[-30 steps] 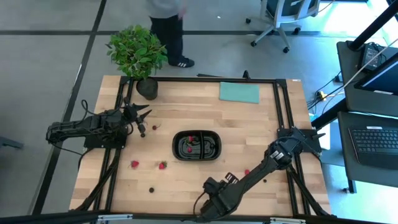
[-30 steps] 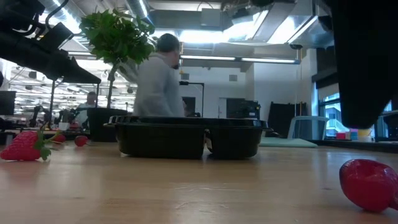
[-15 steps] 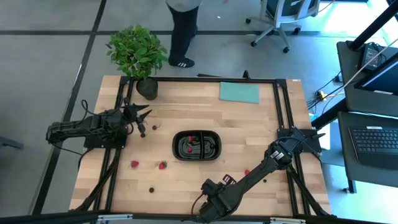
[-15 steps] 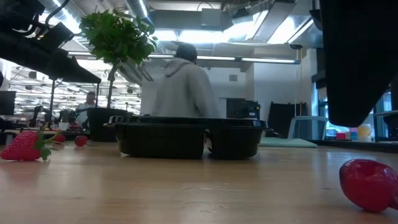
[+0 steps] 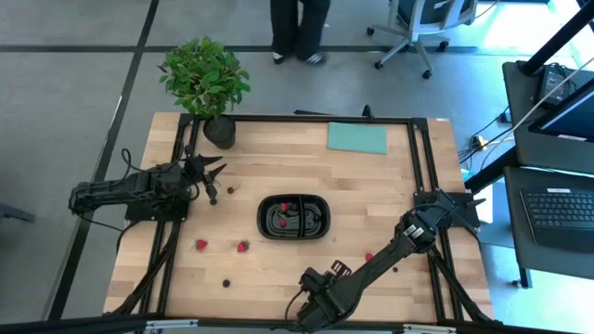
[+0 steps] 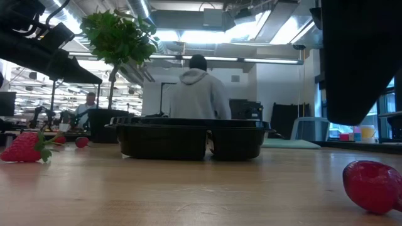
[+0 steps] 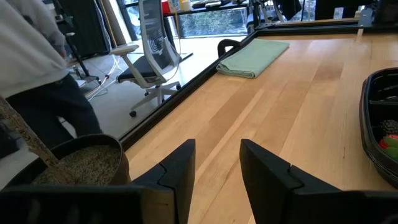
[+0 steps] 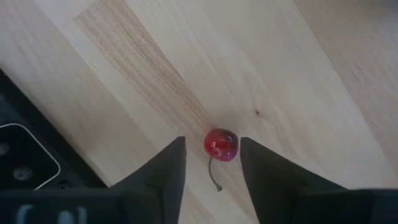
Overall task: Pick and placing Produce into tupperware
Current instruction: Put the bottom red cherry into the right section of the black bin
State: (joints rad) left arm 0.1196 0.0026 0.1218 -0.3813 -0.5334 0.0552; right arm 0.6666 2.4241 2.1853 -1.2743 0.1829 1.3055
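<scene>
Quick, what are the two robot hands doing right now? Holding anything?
Left hand: open, holding nothing, waiting over the table near the plant pot.
Right hand: open, holding nothing, fingers either side of a red cherry on the table.

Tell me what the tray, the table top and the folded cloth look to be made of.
Tray: black plastic, apparently; its thin moulded rim shines.
Table top: pale wood planks with visible grain and seams, smooth and slightly sheeny.
Cloth: soft teal fabric, matte, folded with rounded edges; the weave cannot be made out.
</scene>
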